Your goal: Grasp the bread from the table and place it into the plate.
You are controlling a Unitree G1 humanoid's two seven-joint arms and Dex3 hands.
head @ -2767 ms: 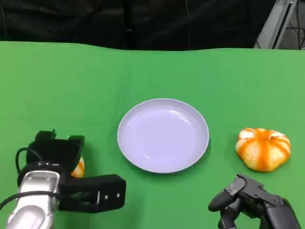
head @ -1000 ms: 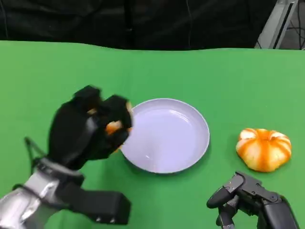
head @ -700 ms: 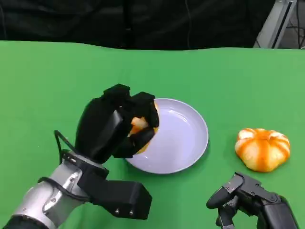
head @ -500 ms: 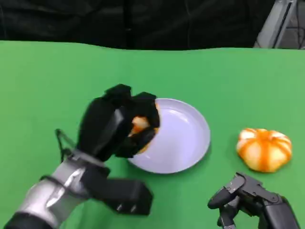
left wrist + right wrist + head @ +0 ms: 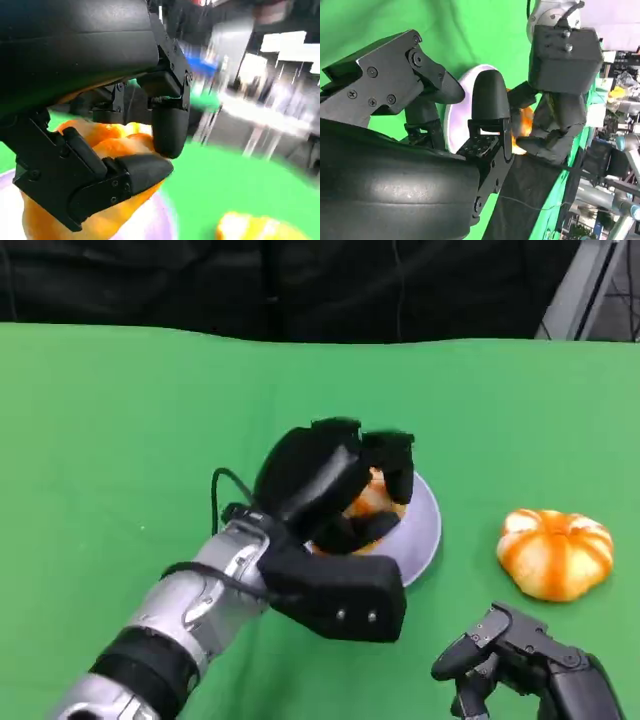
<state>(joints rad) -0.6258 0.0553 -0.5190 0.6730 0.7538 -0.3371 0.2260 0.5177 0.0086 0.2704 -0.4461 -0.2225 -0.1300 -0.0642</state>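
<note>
Green counter [image 5: 120, 420] below, we've carried the bread [image 5: 372, 498] over the plate [image 5: 425, 525] — left hand [image 5: 335, 485] still clasping it, release next — right hand [image 5: 525, 665] idle, empty.

Held bread [image 5: 372, 498] above plate [image 5: 424, 530]

Left hand [image 5: 335, 485] w/ bread [image 5: 372, 498] covers the plate [image 5: 425, 530]; second bun [image 5: 553, 551] sits right of it; bench [image 5: 130, 440] open left and behind.
</note>
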